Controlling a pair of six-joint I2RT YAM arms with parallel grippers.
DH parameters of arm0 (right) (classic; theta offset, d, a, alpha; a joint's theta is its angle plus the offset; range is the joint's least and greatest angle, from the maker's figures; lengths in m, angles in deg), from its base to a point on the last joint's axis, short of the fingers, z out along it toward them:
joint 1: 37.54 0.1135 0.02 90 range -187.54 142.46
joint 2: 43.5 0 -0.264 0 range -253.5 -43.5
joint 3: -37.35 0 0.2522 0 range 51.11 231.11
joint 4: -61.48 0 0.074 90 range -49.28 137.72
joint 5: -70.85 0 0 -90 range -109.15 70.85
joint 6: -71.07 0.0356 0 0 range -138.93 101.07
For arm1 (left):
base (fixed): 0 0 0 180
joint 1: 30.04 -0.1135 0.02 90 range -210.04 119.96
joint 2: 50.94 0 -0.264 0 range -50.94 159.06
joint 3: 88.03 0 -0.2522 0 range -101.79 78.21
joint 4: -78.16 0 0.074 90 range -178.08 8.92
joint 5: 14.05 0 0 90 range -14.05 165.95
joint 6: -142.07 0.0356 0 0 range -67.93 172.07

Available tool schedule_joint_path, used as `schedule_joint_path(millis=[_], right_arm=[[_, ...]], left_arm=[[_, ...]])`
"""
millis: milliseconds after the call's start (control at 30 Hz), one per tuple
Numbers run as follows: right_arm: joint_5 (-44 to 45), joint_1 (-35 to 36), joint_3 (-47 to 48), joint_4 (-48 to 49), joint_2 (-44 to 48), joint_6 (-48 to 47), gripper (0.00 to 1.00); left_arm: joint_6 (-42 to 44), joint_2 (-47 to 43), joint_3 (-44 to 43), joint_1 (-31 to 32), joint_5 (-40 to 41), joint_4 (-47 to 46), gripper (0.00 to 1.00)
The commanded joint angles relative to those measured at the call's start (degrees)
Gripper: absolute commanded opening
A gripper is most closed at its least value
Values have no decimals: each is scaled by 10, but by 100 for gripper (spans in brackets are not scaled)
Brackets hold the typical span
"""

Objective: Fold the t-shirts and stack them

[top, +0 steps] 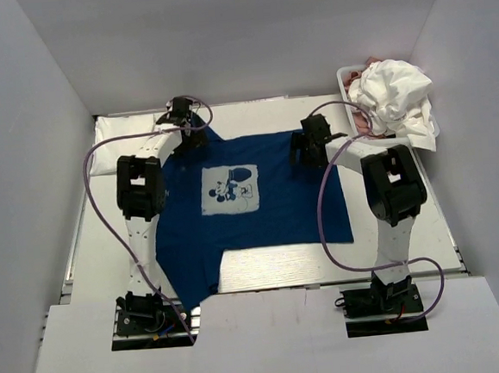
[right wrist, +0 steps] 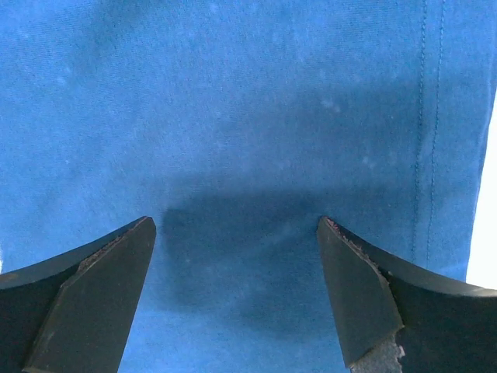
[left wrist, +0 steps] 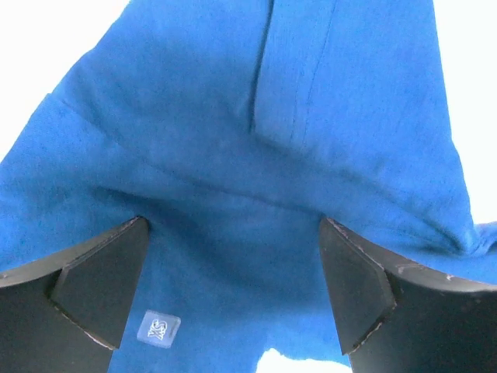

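Left fingers: spread as wide as they go with nothing between them. They hang low over the collar end of the navy t-shirt. I cannot tell whether the tips touch the cloth.
Right fingers: also fully released and holding nothing, poised over flat blue fabric just inside a stitched hem.
Navy t-shirt: laid out on the bench between my two arms, print facing up. One part trails toward the near edge beside the left arm base.
Collar area: creased and rucked under the left wrist camera, with the small size label showing between the tips.
Other shirts: a white t-shirt is heaped on a pink t-shirt in the basket at the far right corner, well apart from the work.
Step in hand: as I read it, this is the first fold of a later shirt, with both arms lined up along the far edge and no grasp made yet.
Next move: I would lower both arms, pinch the cloth on each side together, and carry that edge evenly toward me.
Watch for: the bunched collar may give the left side extra layers and skew the fold.
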Motion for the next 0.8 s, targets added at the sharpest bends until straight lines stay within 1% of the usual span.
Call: schedule_joint_path(millis=[0, 33, 100, 133, 200, 233, 300, 333, 367, 433, 467, 533, 567, 600, 633, 667, 700, 733, 767], right_arm=[[0, -27, 67, -46, -53, 0, 90], [2, -40, 81, -52, -80, -3, 90], [2, -47, 147, -72, -99, -7, 90], [7, -54, 160, -73, -124, -14, 90], [0, -62, 216, -77, -146, -25, 90], [-7, -68, 231, -78, -152, -40, 90], [-17, -72, 299, -87, -175, -54, 90], [-17, -72, 315, -98, -178, -64, 90], [-16, -67, 338, -105, -174, -77, 90], [-19, -66, 347, -109, -164, -91, 90], [-22, -63, 335, -111, -134, -96, 90], [-17, -56, 310, -102, -107, -95, 90], [-15, -52, 249, -94, -48, -94, 90], [-10, -46, 224, -88, -26, -94, 90], [-8, -43, 196, -49, 20, -92, 90], [-6, -41, 121, -42, 40, -84, 90], [-5, -38, 98, -32, 101, -80, 90], [-4, -35, 54, -30, 117, -65, 90], [-1, -36, 34, -25, 135, -55, 90]], left_arm=[[15, 95, -124, -6, -58, 50, 100], [15, 113, -155, -6, -58, 55, 100], [28, 155, -231, -11, -81, 54, 100], [28, 163, -244, -11, -93, 44, 100], [33, 163, -252, -16, -125, 11, 100], [33, 163, -252, -16, -132, -21, 100], [33, 163, -269, -16, -152, -32, 100], [33, 163, -279, -16, -161, -32, 100], [33, 148, -285, -16, -177, -39, 100], [33, 121, -290, -16, -177, -39, 100], [33, 104, -290, -16, -171, -39, 100], [38, 37, -273, -16, -166, -9, 100], [38, 8, -233, -16, -158, 2, 100], [38, -24, -205, -9, -147, 15, 100], [33, -92, -172, -8, -136, 27, 100], [24, -127, -96, -1, -107, 56, 100], [5, -163, -50, -1, -101, 73, 100], [-41, -199, 2, -1, -101, 85, 100], [-70, -277, 119, -1, -84, 99, 100]])
